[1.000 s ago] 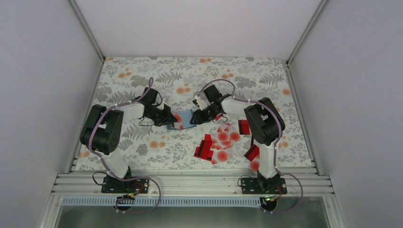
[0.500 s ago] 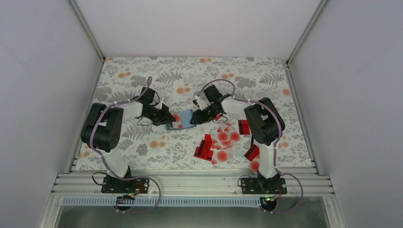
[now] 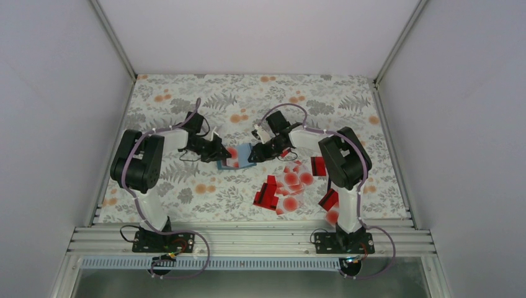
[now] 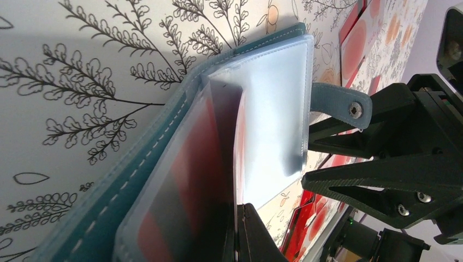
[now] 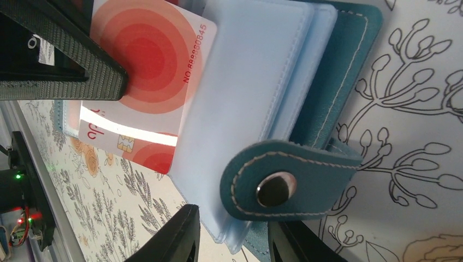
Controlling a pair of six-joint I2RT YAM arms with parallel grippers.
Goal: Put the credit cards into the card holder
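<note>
Right wrist camera looks down on the open teal-blue stitched card holder [image 5: 333,82], which has pale blue clear sleeves and lies on the white leaf-print tablecloth [image 5: 426,136]. The right gripper [image 5: 235,240] is partly open around the holder's right edge. Its two black fingers stand on either side of the sleeve stack and cover, not gripping them, just beside the rounded snap tab [image 5: 278,185].

From the left, a pale plastic card with a large red dot [image 5: 147,60] meets the sleeves. The left gripper [image 3: 221,153] is closed on that card. One ribbed black finger [image 5: 65,73] presses on its upper face, and the finger beneath is hidden by the card. The card's right edge lies at the mouth of the sleeves, but this view does not show how far it has gone in.

In the left wrist view the card is a blurred red and dark shape among the clear sleeves, too close to the lens to read, and only one fingertip shows at the bottom edge.

From the top camera the holder sits mid-table between the two grippers, which cover both its ends. The loose credit cards [image 3: 287,186], red ones and pale dotted ones, lie scattered nearer and to the right. A few are partly hidden behind the right arm.
</note>
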